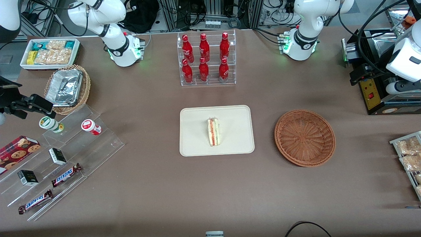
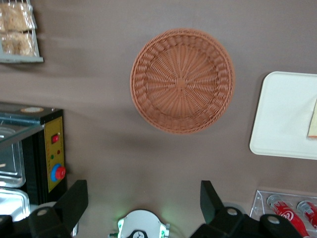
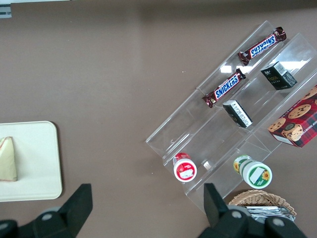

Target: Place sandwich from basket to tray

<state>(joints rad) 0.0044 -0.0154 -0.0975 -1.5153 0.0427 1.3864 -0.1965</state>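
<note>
While the sandwich (image 1: 213,132) already lies on the cream tray (image 1: 194,144), the wicker basket (image 1: 305,137) beside it, toward the working arm's end of the table, sits empty. The left gripper (image 2: 143,198) hangs high above the table near the basket, fingers (image 2: 74,196) spread wide and holding nothing. Soft, light bread like that looks easily crushed; a gentle pinch across the flat faces seems safest.

My hand (image 2: 143,203) hangs high above the worktop with its two fingers (image 2: 74,198) spread wide apart, holding nothing between them.
</note>
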